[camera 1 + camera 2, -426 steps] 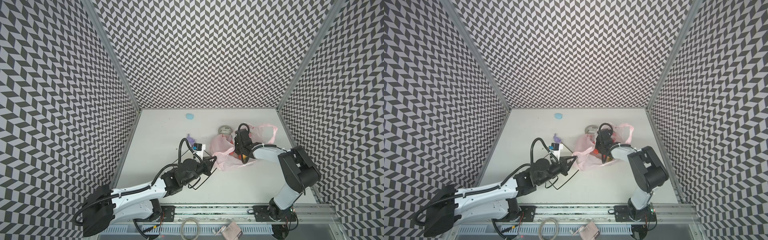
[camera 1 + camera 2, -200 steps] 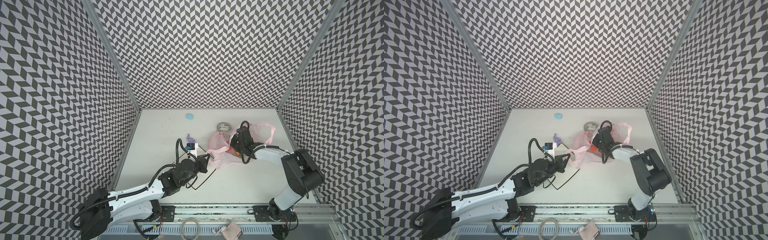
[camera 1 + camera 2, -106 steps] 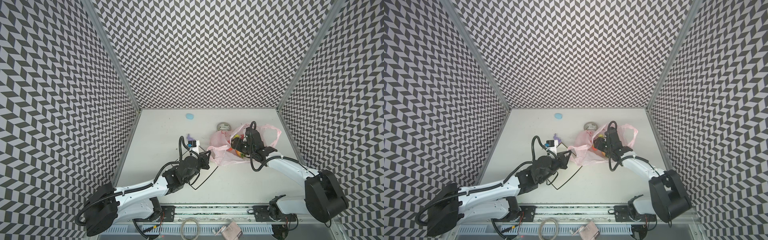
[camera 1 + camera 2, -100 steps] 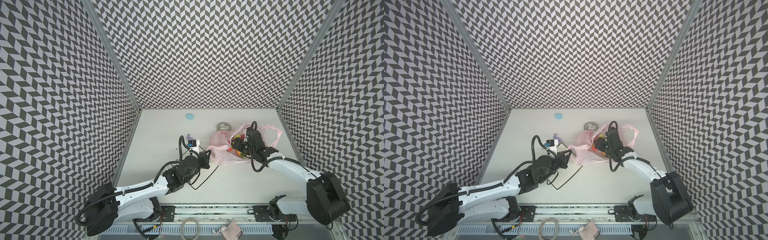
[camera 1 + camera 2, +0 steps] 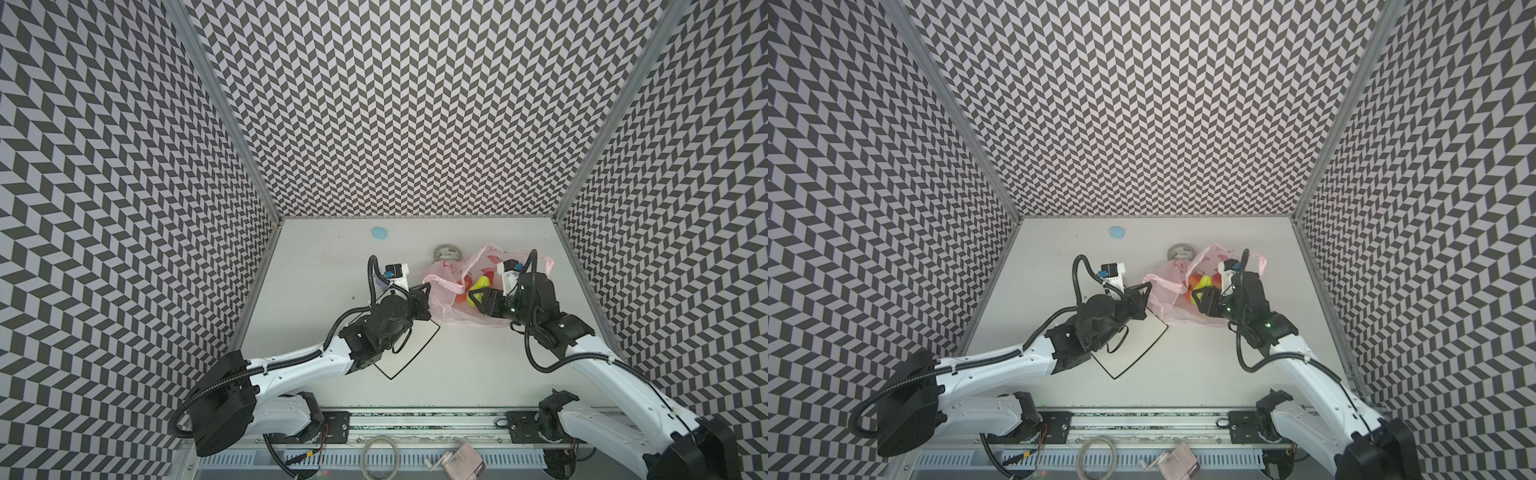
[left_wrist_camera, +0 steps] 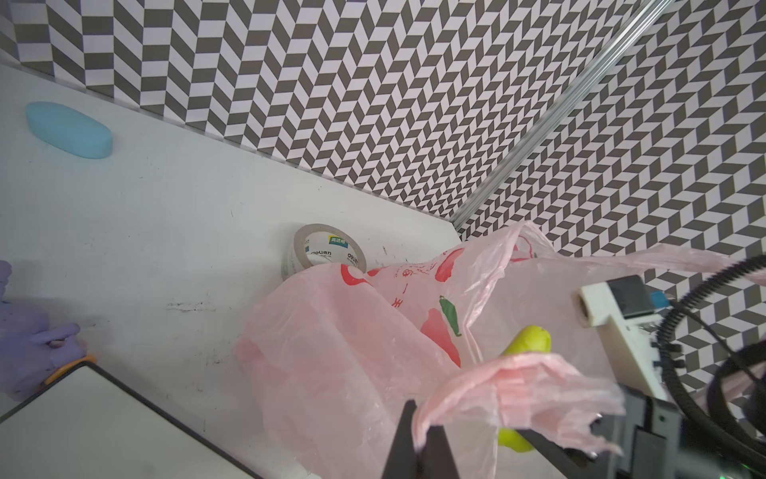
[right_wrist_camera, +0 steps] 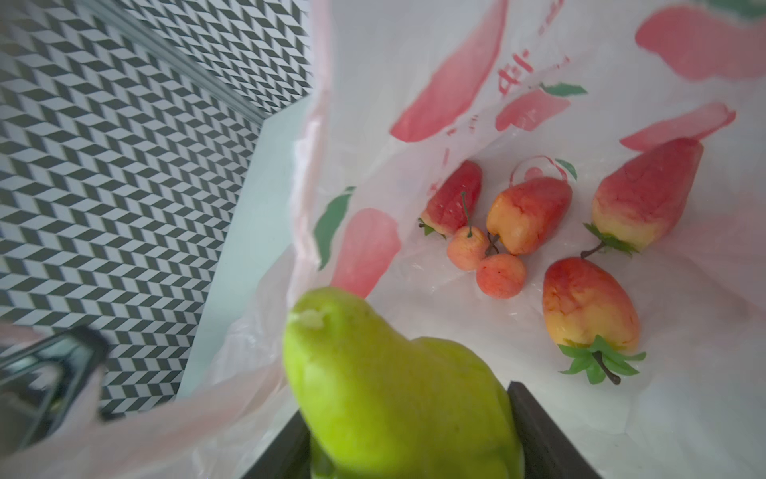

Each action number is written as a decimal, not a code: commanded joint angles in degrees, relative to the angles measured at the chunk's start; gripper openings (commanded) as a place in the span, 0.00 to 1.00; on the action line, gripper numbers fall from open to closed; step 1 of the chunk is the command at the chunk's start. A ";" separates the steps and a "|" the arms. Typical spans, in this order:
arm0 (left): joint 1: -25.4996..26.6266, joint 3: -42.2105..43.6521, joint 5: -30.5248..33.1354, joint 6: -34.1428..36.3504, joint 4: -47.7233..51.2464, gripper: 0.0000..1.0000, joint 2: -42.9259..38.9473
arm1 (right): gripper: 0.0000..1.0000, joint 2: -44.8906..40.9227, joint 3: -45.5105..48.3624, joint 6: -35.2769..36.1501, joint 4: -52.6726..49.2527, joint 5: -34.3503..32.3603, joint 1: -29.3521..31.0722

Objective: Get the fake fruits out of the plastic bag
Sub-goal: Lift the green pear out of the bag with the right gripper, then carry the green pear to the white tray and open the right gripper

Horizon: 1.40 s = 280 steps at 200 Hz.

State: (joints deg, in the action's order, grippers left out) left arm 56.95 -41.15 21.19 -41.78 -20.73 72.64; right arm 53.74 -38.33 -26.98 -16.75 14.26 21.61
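White bench (image 5: pixel 332 270), chevron walls all round. Pink plastic bag (image 5: pixel 446 309) lies mid-right on bench, mouth open. L hand (image 6: pixel 422 435) pinched tight on bag rim film. R hand (image 5: pixel 478 297) in bag mouth, jaws approx. half apart, gripping yellow-green pear (image 7: pixel 398 394). Other fake fruits (image 7: pixel 526 215), 6 red-yellow pcs, sit on bag bottom. Tape roll (image 5: pixel 448 252) just beside bag's far edge.

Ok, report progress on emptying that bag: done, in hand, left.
Done: nothing yet; no fruit shows outside the plastic bag. In hand: the left gripper pinches the bag's edge, the right gripper grips the green pear, not yet clear of the bag's mouth. Left: six red-yellow fruits inside.
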 commanded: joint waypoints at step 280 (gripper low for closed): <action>-29.37 -0.42 -8.97 -2.60 46.94 0.97 -33.24 | 0.42 27.58 -48.51 14.65 -15.10 -3.10 23.80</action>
State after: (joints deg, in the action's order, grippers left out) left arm 36.45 -39.44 11.07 -36.10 11.73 38.61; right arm 75.57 -85.58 -12.97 -31.35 14.76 40.27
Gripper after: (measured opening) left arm 0.974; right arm 0.598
